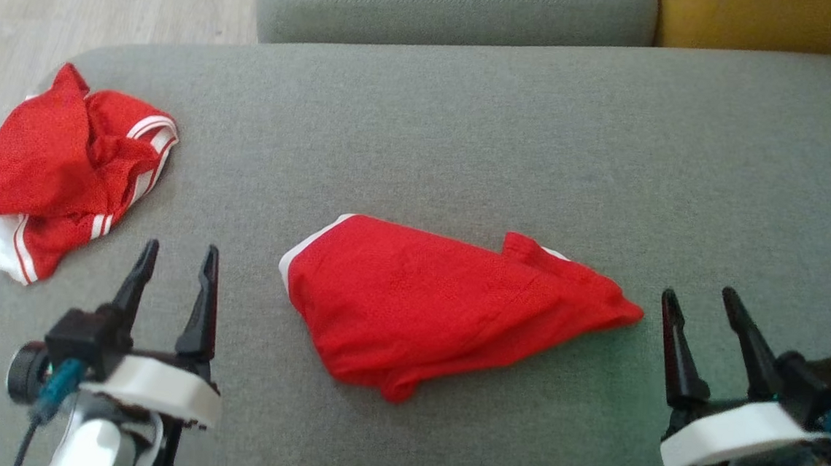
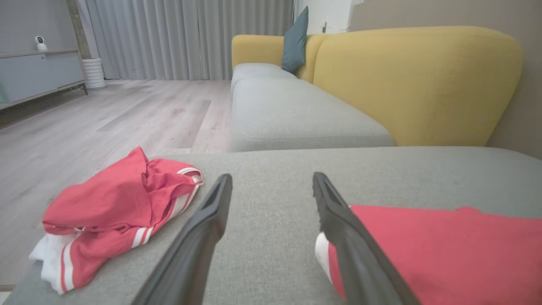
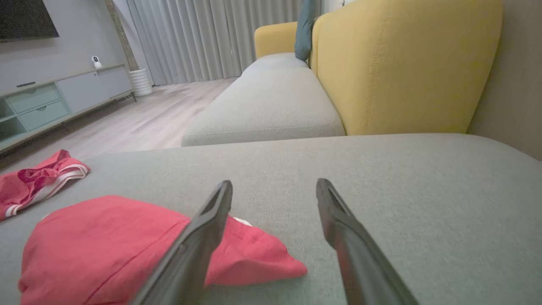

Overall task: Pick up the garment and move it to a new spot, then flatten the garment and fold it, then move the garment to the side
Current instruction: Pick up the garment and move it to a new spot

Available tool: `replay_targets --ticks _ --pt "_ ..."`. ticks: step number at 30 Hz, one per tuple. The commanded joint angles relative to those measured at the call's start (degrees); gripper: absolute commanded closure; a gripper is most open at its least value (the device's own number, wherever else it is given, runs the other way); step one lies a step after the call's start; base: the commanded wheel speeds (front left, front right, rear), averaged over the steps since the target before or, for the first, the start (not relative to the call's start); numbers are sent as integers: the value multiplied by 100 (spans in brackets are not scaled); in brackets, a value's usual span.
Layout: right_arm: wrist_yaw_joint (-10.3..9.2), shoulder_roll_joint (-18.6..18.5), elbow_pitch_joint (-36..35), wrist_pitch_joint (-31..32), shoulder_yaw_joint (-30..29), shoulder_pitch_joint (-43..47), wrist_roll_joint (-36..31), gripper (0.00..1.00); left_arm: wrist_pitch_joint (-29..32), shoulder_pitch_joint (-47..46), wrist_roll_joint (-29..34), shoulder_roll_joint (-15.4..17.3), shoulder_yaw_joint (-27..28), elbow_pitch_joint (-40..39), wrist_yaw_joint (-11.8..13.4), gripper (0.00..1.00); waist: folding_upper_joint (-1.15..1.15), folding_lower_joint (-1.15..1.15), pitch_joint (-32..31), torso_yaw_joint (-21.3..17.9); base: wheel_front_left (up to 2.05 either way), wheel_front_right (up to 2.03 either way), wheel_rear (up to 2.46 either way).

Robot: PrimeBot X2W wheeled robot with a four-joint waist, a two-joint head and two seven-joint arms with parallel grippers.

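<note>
Red garment on grey cushion

Grey sofa cushion: one folded red garment at centre; one crumpled red-and-white garment at its left edge.

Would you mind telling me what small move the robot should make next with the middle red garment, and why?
Probably bring the left gripper onto the white-trimmed edge of the middle red garment: both grippers stand open and empty beside it, the right gripper near its pointed end, and it lies unevenly.
</note>
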Motion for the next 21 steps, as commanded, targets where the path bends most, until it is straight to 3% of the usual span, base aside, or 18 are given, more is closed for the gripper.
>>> replay_targets --ticks 1,21 --pt "24 -32 -243 56 151 -36 -48 0 -34 -97 90 129 221 -222 0 0 0 0 -89 -31 0 0 0" --pt "24 -34 -408 238 121 207 -62 0 -35 258 135 141 143 -235 55 0 0 0 -282 -32 0 0 0"
